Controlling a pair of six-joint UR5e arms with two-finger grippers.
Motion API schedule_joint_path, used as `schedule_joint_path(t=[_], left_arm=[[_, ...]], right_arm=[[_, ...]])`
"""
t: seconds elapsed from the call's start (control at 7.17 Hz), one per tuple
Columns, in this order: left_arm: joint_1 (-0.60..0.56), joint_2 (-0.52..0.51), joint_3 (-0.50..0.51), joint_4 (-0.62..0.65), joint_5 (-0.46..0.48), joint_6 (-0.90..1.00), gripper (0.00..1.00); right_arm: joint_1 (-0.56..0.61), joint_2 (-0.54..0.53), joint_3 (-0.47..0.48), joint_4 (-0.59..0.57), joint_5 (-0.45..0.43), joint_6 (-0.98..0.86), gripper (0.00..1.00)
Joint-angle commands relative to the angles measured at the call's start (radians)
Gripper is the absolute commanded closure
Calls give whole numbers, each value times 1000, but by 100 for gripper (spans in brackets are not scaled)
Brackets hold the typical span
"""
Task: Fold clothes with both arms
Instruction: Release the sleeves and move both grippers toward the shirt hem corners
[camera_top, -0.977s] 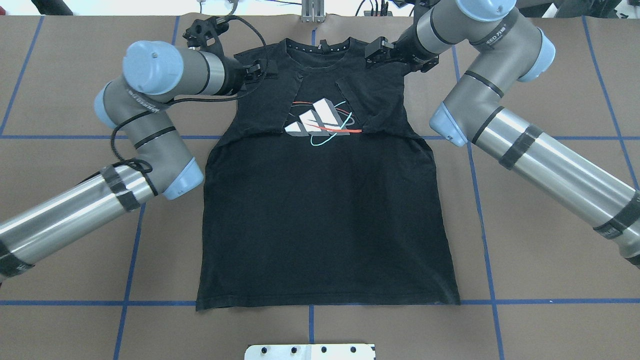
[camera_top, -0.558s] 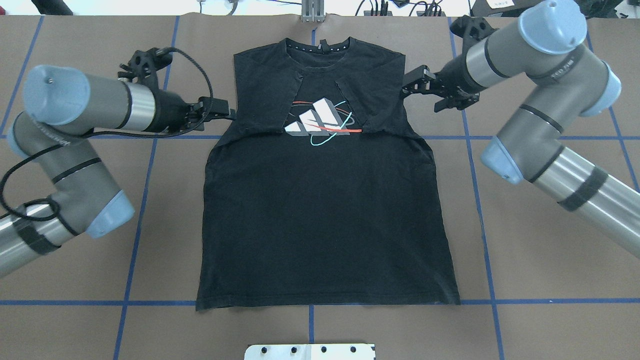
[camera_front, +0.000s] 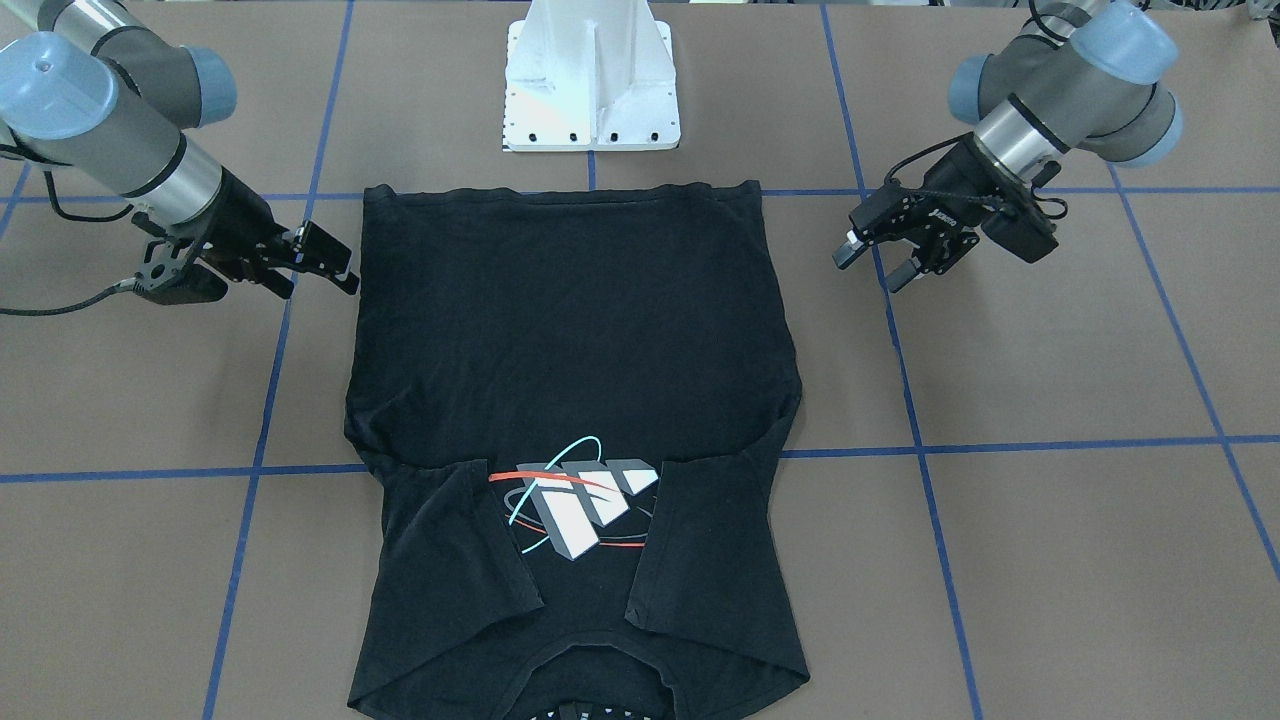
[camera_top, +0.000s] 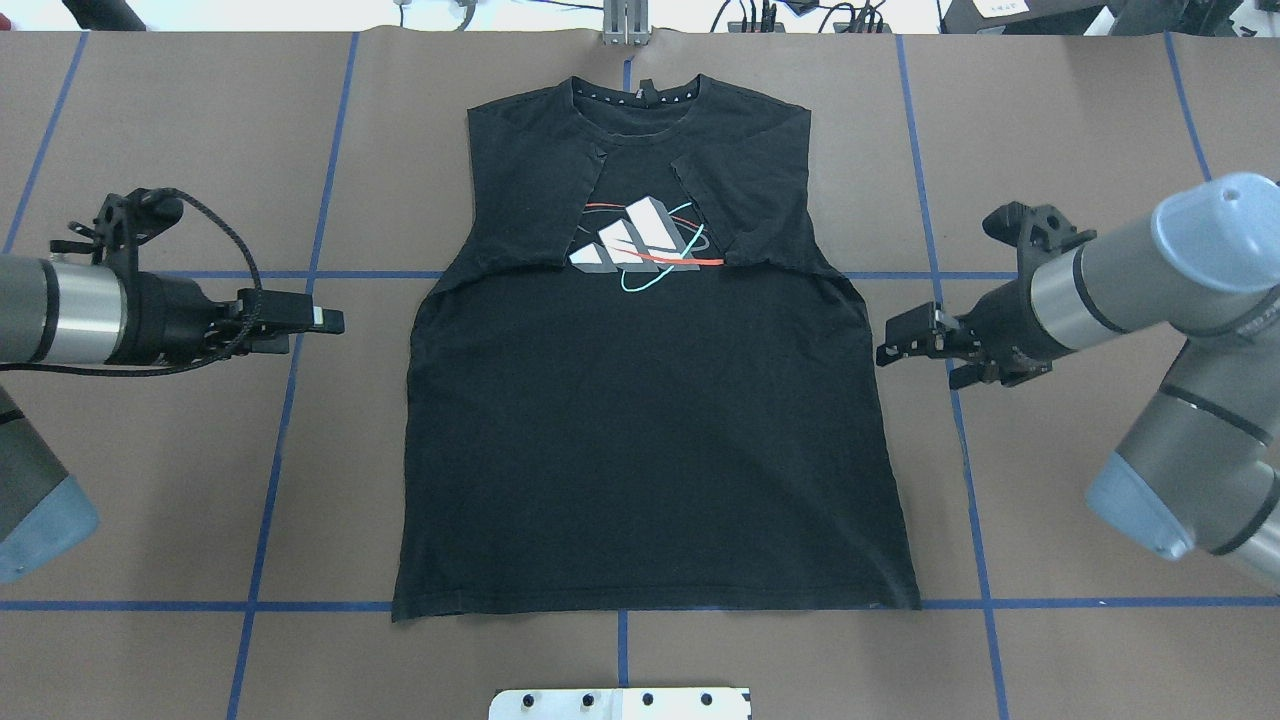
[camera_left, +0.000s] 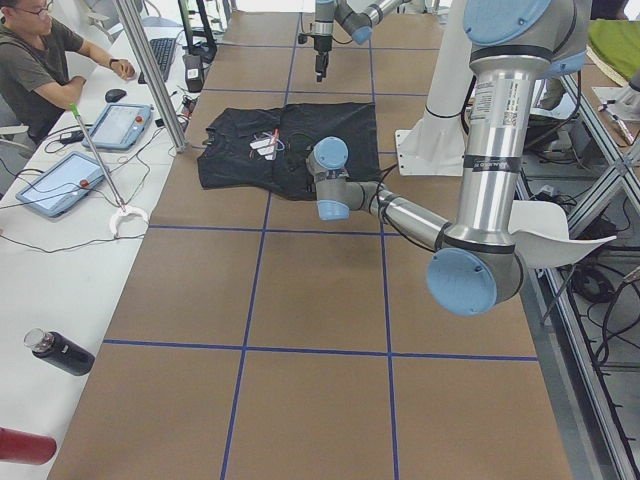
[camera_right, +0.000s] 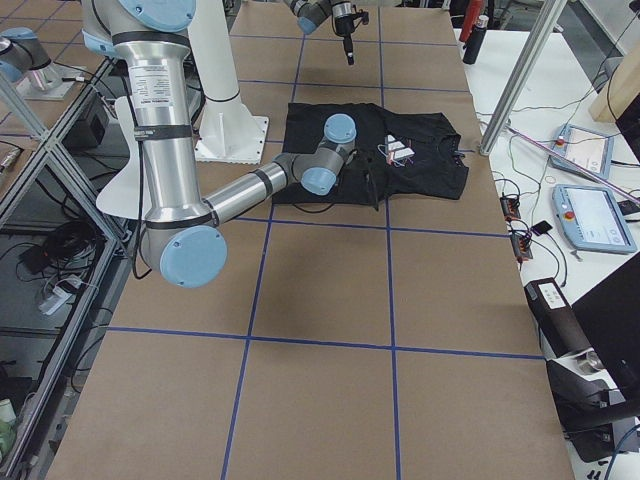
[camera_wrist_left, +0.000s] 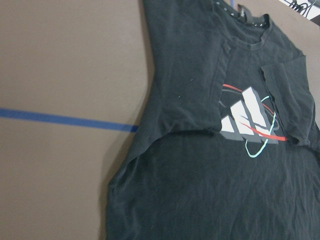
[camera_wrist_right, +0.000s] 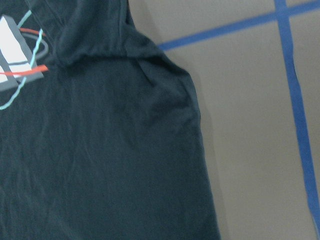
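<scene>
The clothes are one black T-shirt (camera_top: 640, 450) lying flat with the chest print (camera_top: 640, 245) facing up and both sleeves folded in over the chest. It also shows as the T-shirt (camera_front: 570, 320), T-shirt (camera_wrist_left: 210, 190) and T-shirt (camera_wrist_right: 100, 150). My left gripper (camera_top: 318, 328) hovers open over bare table left of the shirt's side edge, holding nothing. My right gripper (camera_top: 893, 345) hovers open just off the shirt's right side edge, also holding nothing. In the front-facing view the left gripper (camera_front: 868, 270) and right gripper (camera_front: 318, 272) both flank the shirt near its hem half.
The white pedestal base (camera_front: 590, 80) stands just behind the shirt's hem. Blue tape lines (camera_top: 960, 420) grid the brown table. A person (camera_left: 40, 60) sits at a side bench with tablets (camera_left: 60, 185) beyond the collar end.
Both grippers have drawn away from the shirt's shoulders, outward and back toward the robot, to beside its mid sides. The shirt has not moved.
</scene>
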Motion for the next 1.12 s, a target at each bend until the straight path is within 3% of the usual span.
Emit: schedule_joint_path(t=[0.0,0.28,0.7,0.98], left_arm=[[6,29,-8,-47,6,-10,0],[7,27,-9,-47,6,-9,0],[9,26,-9,-47,6,-7,0],[10,26,-9,-47,7,-7,0]], right_arm=[[-187,-76,31,2,-60,39,0],[-291,-108,39,2,-64,43,0],[-330,-116,34,1,-64,61,2],[-335,-114,31,-2,-64,62,11]])
